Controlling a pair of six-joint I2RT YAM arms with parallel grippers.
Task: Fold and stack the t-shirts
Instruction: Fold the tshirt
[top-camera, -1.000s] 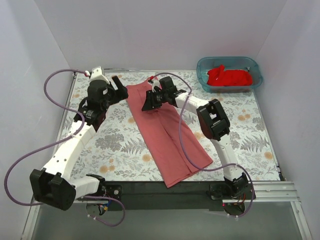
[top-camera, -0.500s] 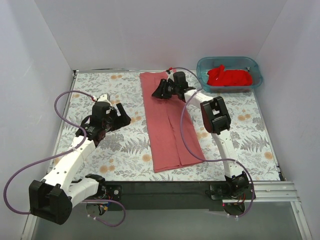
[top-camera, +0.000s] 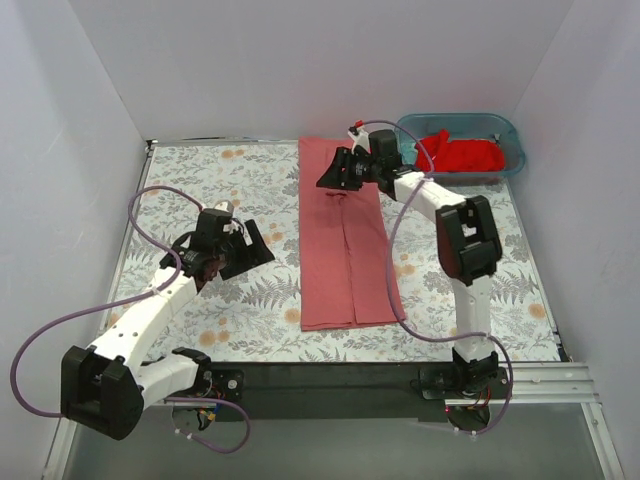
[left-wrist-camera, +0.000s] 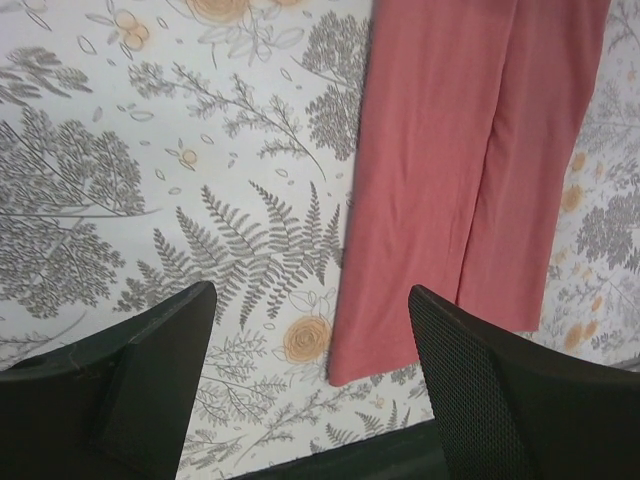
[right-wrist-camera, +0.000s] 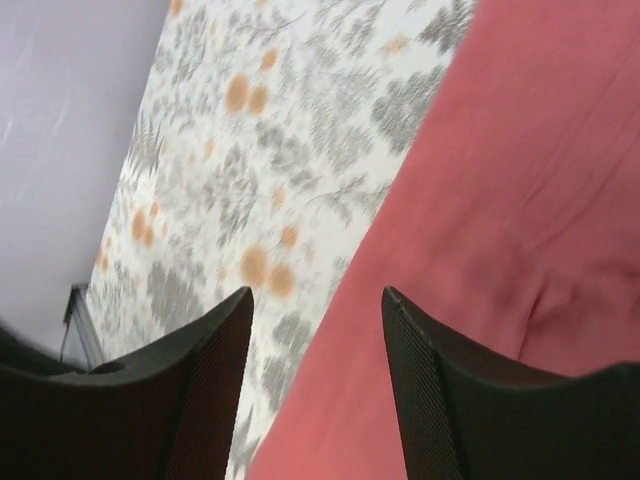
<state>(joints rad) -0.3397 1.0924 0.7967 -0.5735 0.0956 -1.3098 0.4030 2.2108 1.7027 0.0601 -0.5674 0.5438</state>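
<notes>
- Nearest me, the left gripper (top-camera: 250, 248) is hovering over the floral table cover (top-camera: 200, 180), off to the left of the shirt and well clear of it. Its jaws are standing wide apart and gripping nothing. In the left wrist view (left-wrist-camera: 312, 310) only fern print and the shirt's near corner are showing between its fingers (left-wrist-camera: 140, 370).
- The dusty salmon-red t-shirt (top-camera: 342, 250) is lying flat down the middle of the table as a long narrow strip, running from near the front edge to the back. A crease or overlapping edge is running along its length. The sleeves are not showing, and I cannot tell how they are tucked.
- The left wrist view is cutting the shirt (left-wrist-camera: 470, 170) off at the top, so only its near half is appearing there.
- Farther back, the right gripper (top-camera: 335, 172) is reaching over the shirt's far end at its left edge. Its jaws are spread apart in the right wrist view (right-wrist-camera: 315, 300), with nothing pinched between them. Whether its fingertips (right-wrist-camera: 200, 380) are touching the cloth (right-wrist-camera: 520, 200), I cannot tell.
- The wrist is covering part of the shirt's far end from above.
- At the far right corner, the brighter red t-shirt (top-camera: 458, 153) is sitting crumpled inside the teal tub (top-camera: 508, 128). Its outline is hard to make out, and the right arm's cable is crossing the tub's left side.
</notes>
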